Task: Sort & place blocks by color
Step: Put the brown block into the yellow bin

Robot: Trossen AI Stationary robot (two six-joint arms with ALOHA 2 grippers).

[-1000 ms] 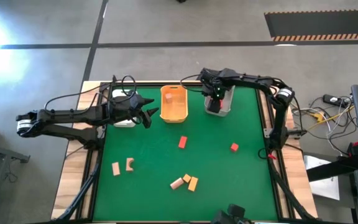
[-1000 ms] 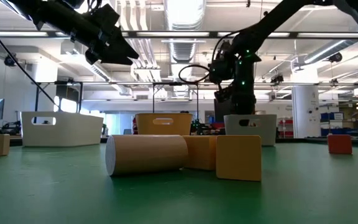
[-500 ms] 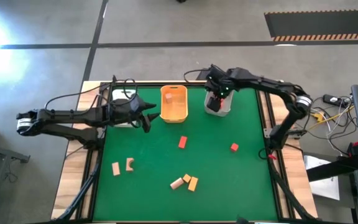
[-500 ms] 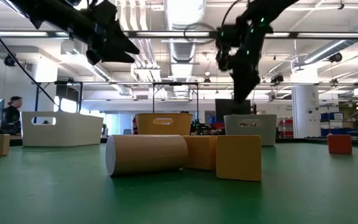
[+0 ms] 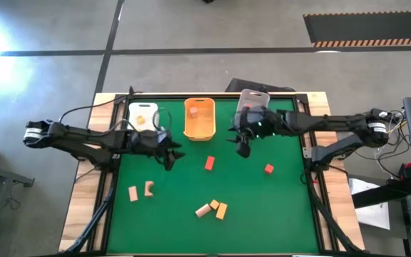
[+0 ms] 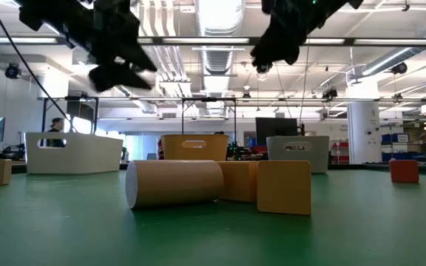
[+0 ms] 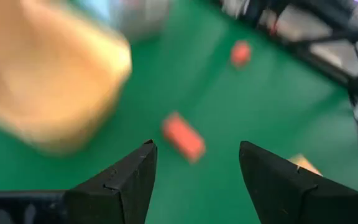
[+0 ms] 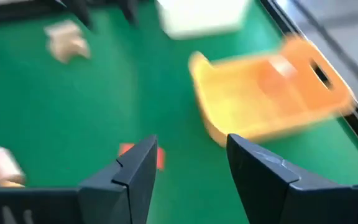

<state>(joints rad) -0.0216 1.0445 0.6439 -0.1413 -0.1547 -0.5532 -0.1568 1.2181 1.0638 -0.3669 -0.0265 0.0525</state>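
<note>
Both arms have swung off the bins toward mat centre. L gripper (image 5: 171,151), fingers spread, empty, hovers left of red block (image 5: 209,163); R gripper (image 5: 242,143), also spread, empty, hovers right of it. Other blocks lie nearer front. Best: one arm only descends, straddling block squarely.

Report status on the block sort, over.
Left end effector open, empty, above the mat near the orange bin. Right end effector open, empty, beside the grey bin. Two red blocks loose on the mat. Nothing blocking.
</note>
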